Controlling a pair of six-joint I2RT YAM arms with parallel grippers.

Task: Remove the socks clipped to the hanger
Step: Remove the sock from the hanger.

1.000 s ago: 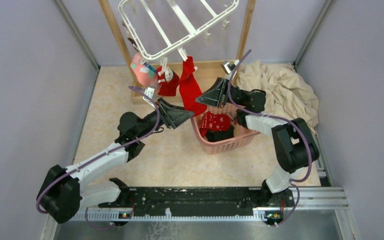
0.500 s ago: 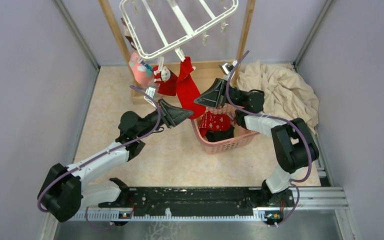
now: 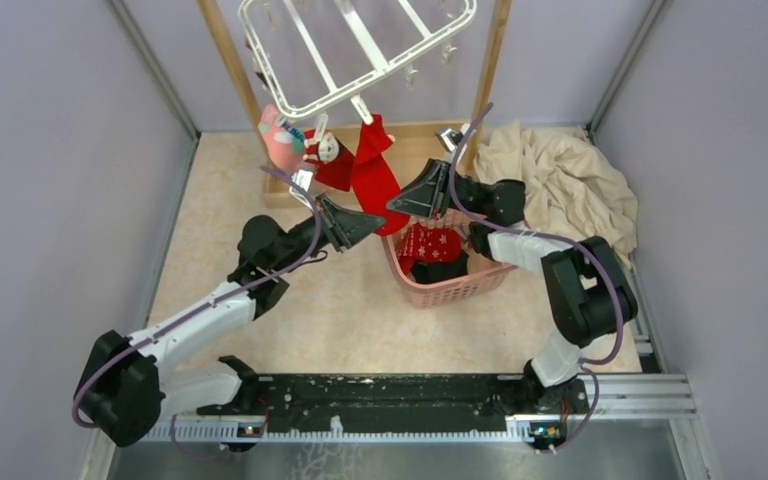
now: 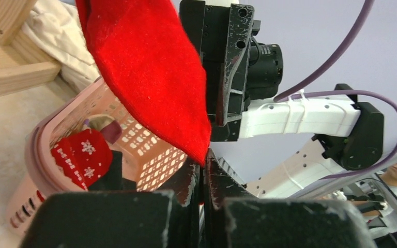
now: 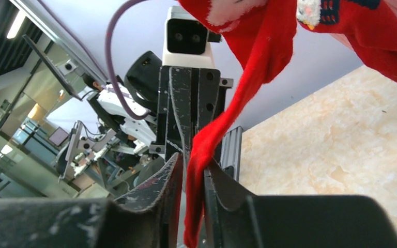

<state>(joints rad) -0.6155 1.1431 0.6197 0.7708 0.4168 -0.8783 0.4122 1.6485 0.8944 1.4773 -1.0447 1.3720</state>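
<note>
With our left gripper [image 4: 202,173] pinching only the toe of the red sock [image 4: 150,77] and our right gripper [image 5: 194,178] barely open around it, we risk slipping off.

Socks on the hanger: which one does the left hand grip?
The long plain red sock, rightmost; the left hand is shut on its tip. The pink sock and short red sock hang free.

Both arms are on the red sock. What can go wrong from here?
The left gripper pinches only the toe tip of the red sock; a pull may slip off.
The sock is still clipped to the hanger; tugging could swing it and the other socks.
The right gripper straddles the same sock close by; the arms could collide.
</note>
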